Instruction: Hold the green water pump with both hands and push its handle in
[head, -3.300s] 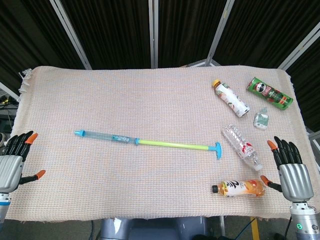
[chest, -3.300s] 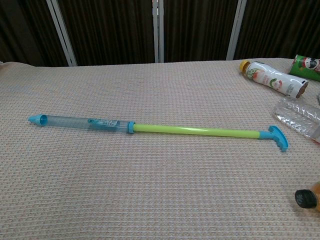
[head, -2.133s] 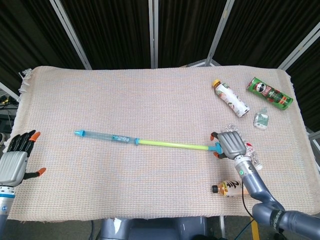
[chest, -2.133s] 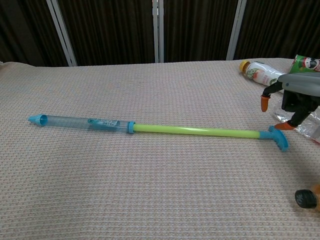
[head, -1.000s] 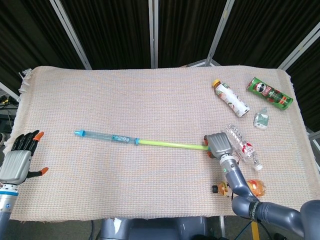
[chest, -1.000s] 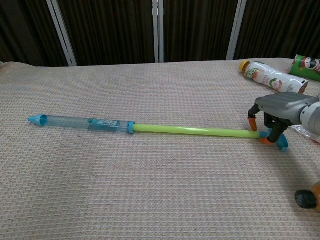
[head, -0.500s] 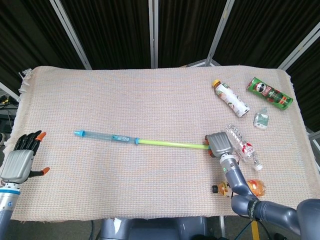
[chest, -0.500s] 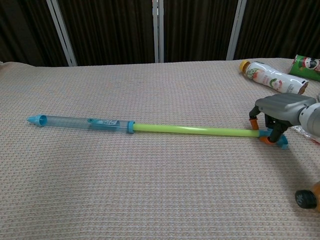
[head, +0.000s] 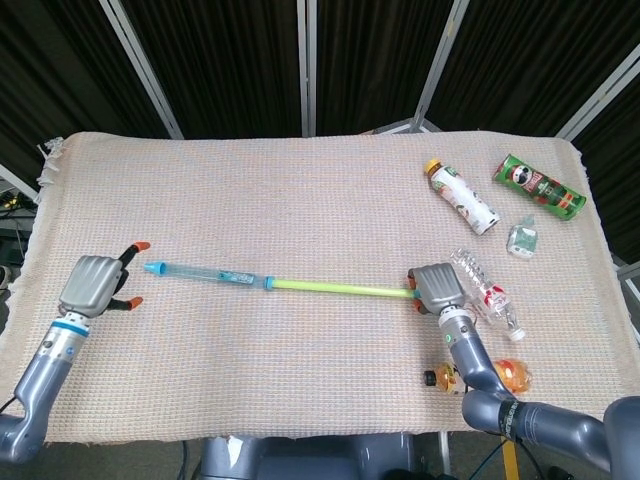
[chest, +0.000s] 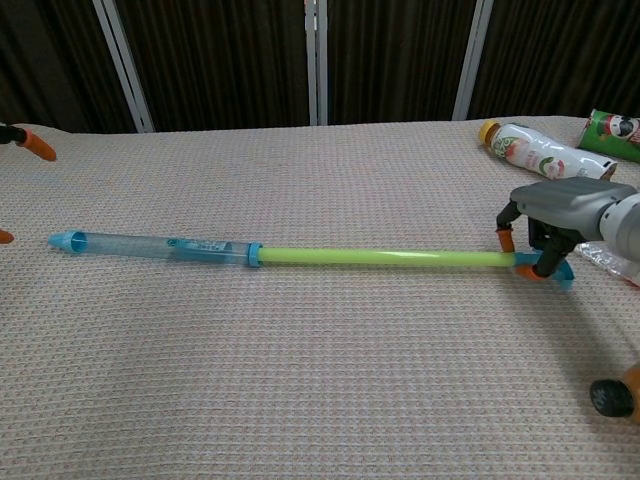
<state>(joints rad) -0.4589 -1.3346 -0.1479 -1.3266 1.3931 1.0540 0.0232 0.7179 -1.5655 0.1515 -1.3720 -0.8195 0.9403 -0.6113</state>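
Note:
The water pump lies across the cloth-covered table (head: 300, 190), its handle pulled far out. Its clear blue barrel (head: 210, 274) points left and the green rod (head: 340, 289) runs right to the blue T-handle (chest: 560, 277). My right hand (head: 437, 286) grips the handle end, fingers curled over it; in the chest view the right hand (chest: 565, 212) arches over the rod's end. My left hand (head: 92, 283) sits just left of the nozzle (head: 155, 268), fingers apart, holding nothing. Only its orange fingertips (chest: 38, 146) show in the chest view.
Lying at the right of the table are a white-labelled bottle (head: 462, 197), a green snack can (head: 538, 186), a small bottle (head: 521, 238), a clear water bottle (head: 485, 293) beside my right hand, and an orange drink bottle (head: 480, 377) near the front edge.
My left hand has moved in from the table's left edge to just beside the nozzle. The pump has slid slightly left, with my right hand still on the handle.

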